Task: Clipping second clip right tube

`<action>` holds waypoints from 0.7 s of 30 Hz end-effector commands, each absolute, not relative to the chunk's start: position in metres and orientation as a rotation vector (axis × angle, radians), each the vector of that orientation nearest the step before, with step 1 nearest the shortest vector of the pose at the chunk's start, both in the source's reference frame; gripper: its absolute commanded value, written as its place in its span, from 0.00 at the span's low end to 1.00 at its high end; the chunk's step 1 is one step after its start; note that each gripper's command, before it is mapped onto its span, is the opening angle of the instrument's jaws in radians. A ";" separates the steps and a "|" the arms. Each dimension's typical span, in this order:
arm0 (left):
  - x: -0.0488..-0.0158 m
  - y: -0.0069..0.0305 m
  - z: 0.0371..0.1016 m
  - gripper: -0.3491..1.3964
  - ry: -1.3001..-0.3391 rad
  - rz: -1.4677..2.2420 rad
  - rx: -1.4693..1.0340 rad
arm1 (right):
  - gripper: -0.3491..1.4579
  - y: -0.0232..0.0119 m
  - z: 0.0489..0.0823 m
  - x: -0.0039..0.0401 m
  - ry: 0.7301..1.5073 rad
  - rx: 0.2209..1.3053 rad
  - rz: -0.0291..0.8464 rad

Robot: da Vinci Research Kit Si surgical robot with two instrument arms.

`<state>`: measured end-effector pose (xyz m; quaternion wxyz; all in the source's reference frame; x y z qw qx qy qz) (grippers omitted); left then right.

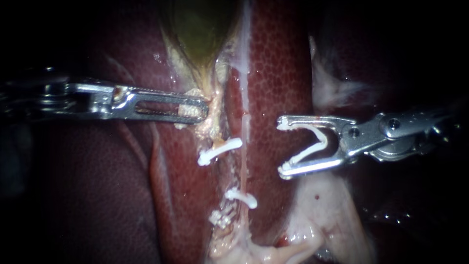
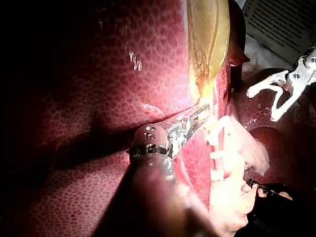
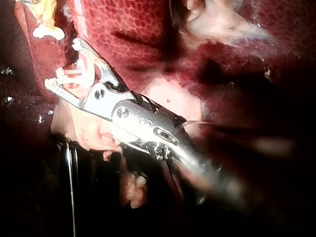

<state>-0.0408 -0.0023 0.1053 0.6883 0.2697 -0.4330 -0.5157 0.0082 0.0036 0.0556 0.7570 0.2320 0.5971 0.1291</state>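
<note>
The greenish gallbladder [image 1: 200, 29] narrows down to pale tissue between lobes of red liver [image 1: 278, 73]. My left instrument [image 1: 202, 108] has its slotted jaws shut on that pale tissue at the gallbladder's narrow end, as the left wrist view confirms [image 2: 202, 111]. A thin pale right tube [image 1: 243, 161] runs downward. One white clip [image 1: 242, 197] crosses it low down. Another clip [image 1: 220, 150] lies just left of it. My right instrument [image 1: 282, 146] holds a white clip [image 1: 315, 144] in wide-spread jaws, to the right of the tube and apart from it; the same instrument [image 3: 62, 63] shows in the right wrist view.
A third clip [image 1: 221, 217] sits at the lower left of the tube. Pale fatty tissue [image 1: 317, 215] spreads below the right instrument, with more [image 1: 332, 88] above it. A printed sheet [image 2: 281, 24] lies beyond the liver.
</note>
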 end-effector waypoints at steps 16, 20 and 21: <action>-0.0362 0.0008 0.0996 0.00 -0.978 -1.190 0.601 | 0.52 0.0036 0.0556 0.0084 1.301 0.505 0.282; -0.0346 0.0019 0.0977 0.00 -0.997 -1.194 0.587 | 0.52 0.0036 0.0556 0.0085 1.301 0.505 0.282; -0.0344 0.0020 0.0975 0.00 -0.997 -1.193 0.579 | 0.52 0.0035 0.0556 0.0085 1.301 0.505 0.282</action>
